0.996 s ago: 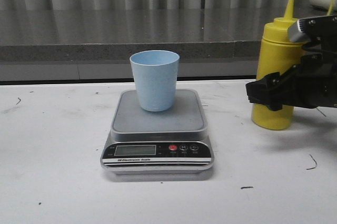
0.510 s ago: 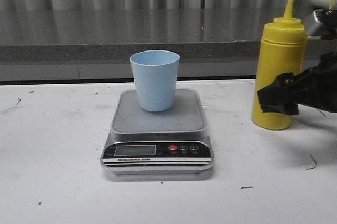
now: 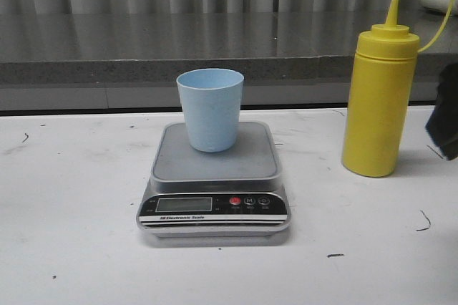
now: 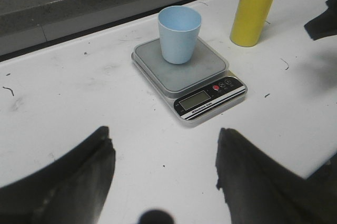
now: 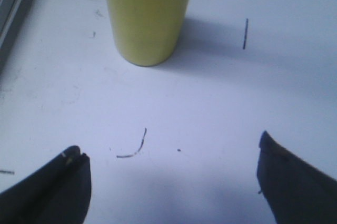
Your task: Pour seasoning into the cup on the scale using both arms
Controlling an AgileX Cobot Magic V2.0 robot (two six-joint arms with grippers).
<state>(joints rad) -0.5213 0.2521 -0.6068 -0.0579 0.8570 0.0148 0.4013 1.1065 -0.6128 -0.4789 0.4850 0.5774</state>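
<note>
The yellow seasoning bottle [image 3: 378,97] stands upright on the white table, to the right of the scale, its cap strap hanging off the nozzle. The pale blue cup [image 3: 210,108] stands upright on the platform of the scale [image 3: 243,162]. My right gripper [image 5: 169,144] is open and empty, drawn back from the bottle [image 5: 147,13]; only a dark piece of it shows at the right edge of the front view [image 3: 447,122]. My left gripper [image 4: 164,132] is open and empty over bare table, short of the scale [image 4: 210,95], the cup [image 4: 179,33] and the bottle [image 4: 254,8].
A grey ledge [image 3: 143,47] runs along the back of the table under a curtain. Small dark pen marks [image 3: 424,223] lie on the table surface. The scale's display faces the front edge.
My right gripper has pulled away to the right from the bottle and almost left the front view. The bottle now stands free. Cup and scale have not moved.
</note>
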